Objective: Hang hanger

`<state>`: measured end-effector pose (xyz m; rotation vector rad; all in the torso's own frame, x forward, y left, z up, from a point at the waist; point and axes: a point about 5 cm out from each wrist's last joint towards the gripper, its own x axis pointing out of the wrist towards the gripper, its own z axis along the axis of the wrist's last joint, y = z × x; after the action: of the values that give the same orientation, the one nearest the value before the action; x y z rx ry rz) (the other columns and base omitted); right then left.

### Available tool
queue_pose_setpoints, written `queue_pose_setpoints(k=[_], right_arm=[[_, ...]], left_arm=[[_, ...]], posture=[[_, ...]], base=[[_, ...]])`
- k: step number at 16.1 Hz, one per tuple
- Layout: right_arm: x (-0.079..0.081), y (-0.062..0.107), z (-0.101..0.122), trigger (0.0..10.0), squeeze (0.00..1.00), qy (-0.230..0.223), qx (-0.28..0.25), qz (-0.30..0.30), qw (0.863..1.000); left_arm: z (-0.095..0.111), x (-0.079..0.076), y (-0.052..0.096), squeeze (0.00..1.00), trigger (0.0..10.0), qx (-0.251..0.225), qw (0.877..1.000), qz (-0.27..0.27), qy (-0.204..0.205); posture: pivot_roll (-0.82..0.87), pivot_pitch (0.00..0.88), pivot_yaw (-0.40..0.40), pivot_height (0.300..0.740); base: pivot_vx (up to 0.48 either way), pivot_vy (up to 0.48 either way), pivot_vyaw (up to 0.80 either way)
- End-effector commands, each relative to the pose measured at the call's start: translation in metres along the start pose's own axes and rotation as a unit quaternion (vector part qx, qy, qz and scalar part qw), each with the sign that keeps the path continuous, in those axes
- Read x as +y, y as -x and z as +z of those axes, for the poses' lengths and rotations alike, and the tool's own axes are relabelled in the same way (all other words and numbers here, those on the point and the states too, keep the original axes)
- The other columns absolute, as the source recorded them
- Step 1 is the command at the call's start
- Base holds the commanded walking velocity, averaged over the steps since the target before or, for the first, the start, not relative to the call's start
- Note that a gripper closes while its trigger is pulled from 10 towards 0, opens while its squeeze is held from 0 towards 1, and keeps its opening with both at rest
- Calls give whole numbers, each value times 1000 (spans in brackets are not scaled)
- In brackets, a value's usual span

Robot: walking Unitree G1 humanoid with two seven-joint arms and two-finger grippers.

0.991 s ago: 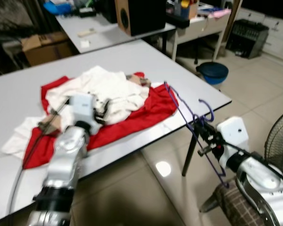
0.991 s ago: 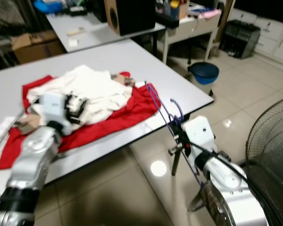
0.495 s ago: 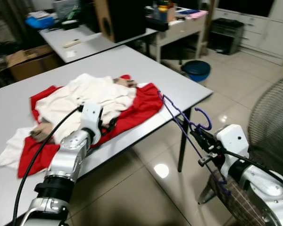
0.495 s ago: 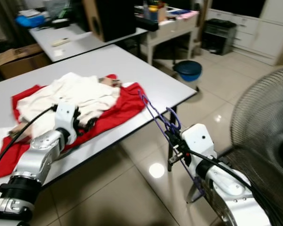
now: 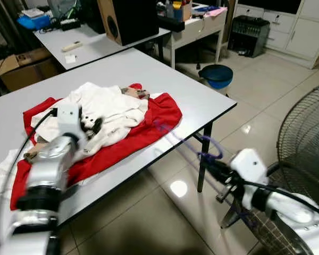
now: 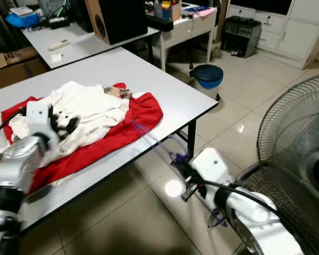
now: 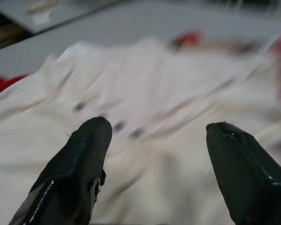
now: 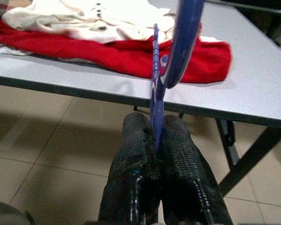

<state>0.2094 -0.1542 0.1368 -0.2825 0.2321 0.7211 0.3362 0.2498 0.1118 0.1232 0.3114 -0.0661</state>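
My right gripper point(image 8: 155, 133) is shut on a thin purple hanger point(image 8: 183, 33), out past the table's front edge and above the tiled floor. In the eye view the hanger point(image 5: 214, 147) is blurred and slants up from my right gripper point(image 5: 211, 166) toward the table's edge. Over the table, my left gripper point(image 7: 154, 129) stands open just above a white buttoned garment point(image 5: 109, 106), nothing between its fingers. That garment lies on a red cloth point(image 5: 160, 118) spread over the grey table point(image 5: 194, 90).
A large standing fan point(image 5: 308, 138) rises close on my right. A blue basin point(image 5: 218, 76) sits on the floor beyond the table's corner. Farther back stand a second table with a black speaker point(image 5: 127, 18), a cardboard box point(image 5: 16, 61) and white cabinets.
The camera has swung, showing more of the fan. My right gripper and the hanger sit lower and nearer the table leg. My left gripper has shifted a little over the white garment.
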Motion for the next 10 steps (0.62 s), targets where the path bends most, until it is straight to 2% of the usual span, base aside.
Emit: queue_pose_setpoints(k=[1,2,3,4,7,9,10], right_arm=[[-1,-3,5,10000,0,13,-8,5,1000],[-3,-5,9,10000,0,15,-15,8,1000],[-3,-6,9,10000,0,16,-16,9,1000],[-3,-7,10,10000,0,16,-16,11,1000],[-1,-11,9,10000,0,20,-17,22,999],[-1,-11,8,10000,0,19,-17,21,999],[-2,-12,8,10000,0,19,-17,20,999]], left_arm=[[-7,4,0,0,10000,35,999,1,-25],[-10,8,0,0,549,43,998,-2,-43],[-10,9,1,0,549,40,998,-5,-39],[-8,10,1,0,0,40,998,-8,-46],[-7,15,0,0,0,64,994,-29,-88],[-8,16,1,0,0,81,993,-43,-80],[-7,16,2,0,0,78,994,-43,-63]], posture=[[-168,0,120,740],[-166,0,119,740],[-160,0,119,740],[-152,0,119,740],[-141,0,130,740],[-137,0,132,740],[-134,0,132,740]], base=[[0,0,0],[0,0,0],[0,0,0],[0,0,0],[0,0,0],[0,0,0],[0,0,0]])
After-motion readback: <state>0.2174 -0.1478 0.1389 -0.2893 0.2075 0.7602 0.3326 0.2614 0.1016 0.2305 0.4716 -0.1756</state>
